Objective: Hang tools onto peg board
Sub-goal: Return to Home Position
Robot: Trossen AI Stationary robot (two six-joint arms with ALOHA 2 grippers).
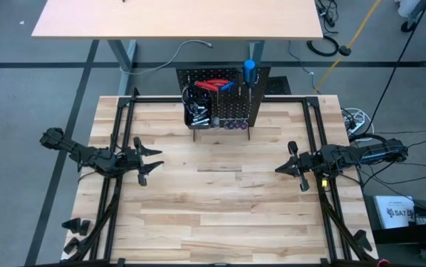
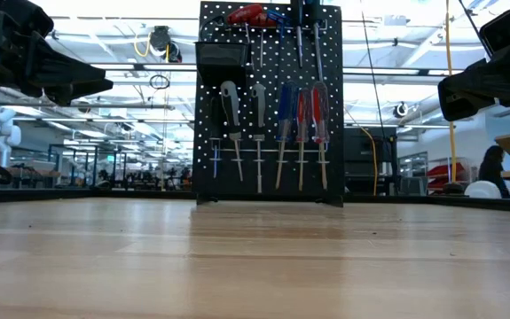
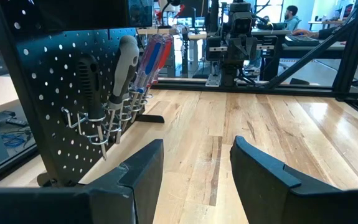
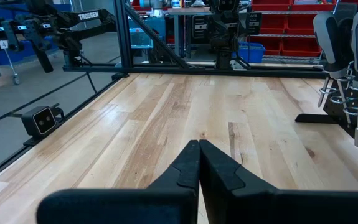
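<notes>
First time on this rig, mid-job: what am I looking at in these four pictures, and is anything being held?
You see two dark robot arms at a wooden table. The high view looks straight down on it, the low view looks level across the tabletop, and the two wrist views ride on the arms. The left arm has its jaws open and the right arm has them shut. Neither holds anything. On the table stands the black peg board, with tools hanging on it.
</notes>
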